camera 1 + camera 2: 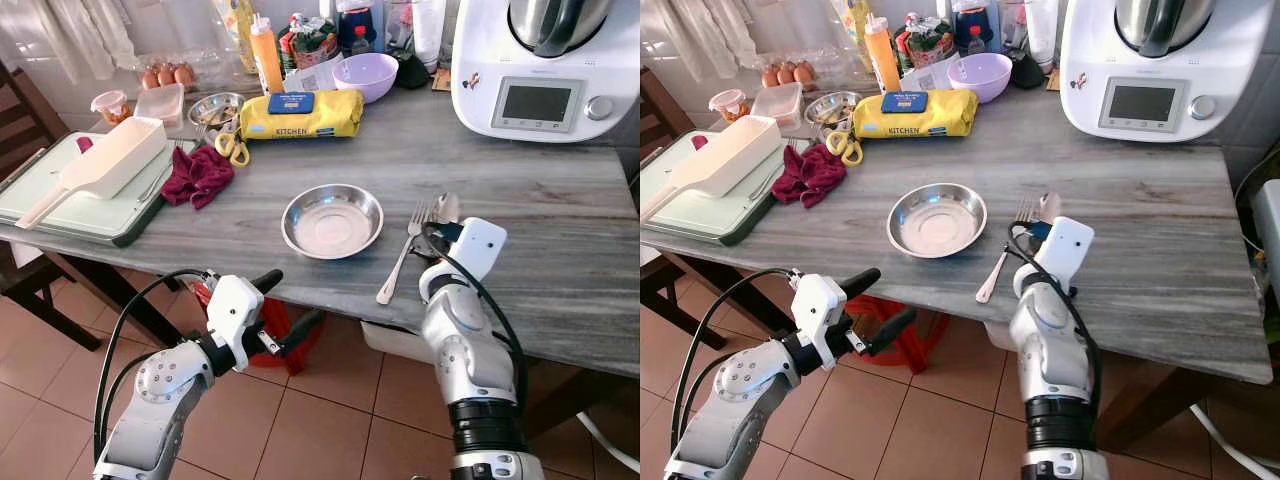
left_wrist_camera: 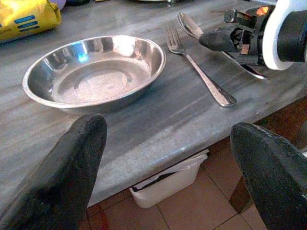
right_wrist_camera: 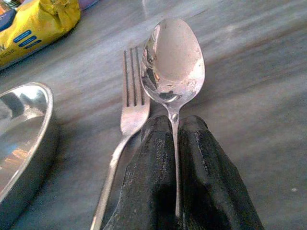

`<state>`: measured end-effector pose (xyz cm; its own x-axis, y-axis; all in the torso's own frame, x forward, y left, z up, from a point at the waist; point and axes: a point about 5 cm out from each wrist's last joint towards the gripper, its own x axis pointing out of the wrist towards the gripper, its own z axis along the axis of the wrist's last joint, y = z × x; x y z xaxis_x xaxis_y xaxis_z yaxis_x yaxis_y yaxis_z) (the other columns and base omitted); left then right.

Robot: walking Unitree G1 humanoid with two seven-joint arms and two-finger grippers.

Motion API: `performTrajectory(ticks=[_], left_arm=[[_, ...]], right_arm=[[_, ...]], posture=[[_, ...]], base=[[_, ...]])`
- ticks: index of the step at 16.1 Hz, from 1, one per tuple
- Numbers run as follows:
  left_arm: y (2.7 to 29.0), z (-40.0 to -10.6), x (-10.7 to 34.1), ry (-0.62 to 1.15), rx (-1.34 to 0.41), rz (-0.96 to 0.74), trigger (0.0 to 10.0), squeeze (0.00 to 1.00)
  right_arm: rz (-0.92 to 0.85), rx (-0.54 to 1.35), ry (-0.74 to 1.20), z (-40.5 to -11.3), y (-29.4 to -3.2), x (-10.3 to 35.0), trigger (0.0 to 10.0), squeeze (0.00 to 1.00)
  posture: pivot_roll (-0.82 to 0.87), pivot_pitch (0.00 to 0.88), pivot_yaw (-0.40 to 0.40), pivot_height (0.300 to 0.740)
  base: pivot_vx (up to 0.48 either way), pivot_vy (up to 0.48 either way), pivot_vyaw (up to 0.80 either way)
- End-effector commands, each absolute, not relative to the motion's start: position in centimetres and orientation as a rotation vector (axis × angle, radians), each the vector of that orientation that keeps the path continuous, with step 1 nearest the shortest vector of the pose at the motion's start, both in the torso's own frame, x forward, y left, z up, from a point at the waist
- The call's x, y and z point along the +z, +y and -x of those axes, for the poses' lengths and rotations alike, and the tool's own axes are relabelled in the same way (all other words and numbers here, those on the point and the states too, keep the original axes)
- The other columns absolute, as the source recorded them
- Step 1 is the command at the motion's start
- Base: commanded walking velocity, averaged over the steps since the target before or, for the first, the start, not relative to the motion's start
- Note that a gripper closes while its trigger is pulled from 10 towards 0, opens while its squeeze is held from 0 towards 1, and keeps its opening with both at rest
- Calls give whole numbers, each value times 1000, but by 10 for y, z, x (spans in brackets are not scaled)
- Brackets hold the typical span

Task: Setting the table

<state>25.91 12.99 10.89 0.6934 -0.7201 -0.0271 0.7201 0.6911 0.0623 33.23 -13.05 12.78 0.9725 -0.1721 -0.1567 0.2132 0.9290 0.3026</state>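
Observation:
A round steel plate lies on the grey wooden table near its front edge. Just right of it lies a fork, tines pointing away from me. My right gripper is shut on the spoon by its handle, holding it low over the table just right of the fork, bowl pointing away. My left gripper hangs open higher than the table's front edge, in front of the plate, with nothing between its fingers.
Further back stand a yellow pack, a purple bowl, a maroon cloth, yellow scissors, a small steel bowl and bottles. A white kitchen machine fills the back right. A green board with a white scoop lies left.

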Motion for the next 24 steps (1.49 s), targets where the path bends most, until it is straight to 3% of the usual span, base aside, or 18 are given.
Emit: performTrajectory(ticks=[1, 3, 5, 10, 11, 12, 24], left_arm=[[133, -257, 108, 16, -802, -92, 10000, 0], [132, -257, 107, 17, -806, -94, 10000, 0], [131, -257, 107, 19, -810, -95, 10000, 0], [130, -256, 106, 24, -813, -94, 10000, 0], [130, -256, 106, 25, -814, -94, 10000, 0], [130, -256, 106, 24, -816, -94, 10000, 0], [130, -257, 106, 24, -807, -99, 10000, 0]], right_arm=[[-333, -188, 185, -329, -123, 117, 10000, 0], [-312, -211, 202, -328, -127, 114, 10000, 67], [-300, -228, 210, -325, -130, 113, 10000, 4], [-287, -234, 241, -318, -133, 104, 10000, 20], [-287, -235, 242, -318, -134, 104, 10000, 188], [-285, -238, 240, -318, -135, 105, 10000, 1000], [-223, -205, 230, -319, -140, 108, 10000, 1000]], posture=[[-70, 115, 149, 740], [-71, 116, 149, 740], [-72, 118, 149, 740], [-77, 120, 150, 740], [-78, 121, 149, 740], [-80, 120, 149, 740], [-75, 114, 143, 740]], base=[[0, 0, 0], [0, 0, 0], [0, 0, 0], [0, 0, 0], [0, 0, 0], [0, 0, 0], [0, 0, 0]])
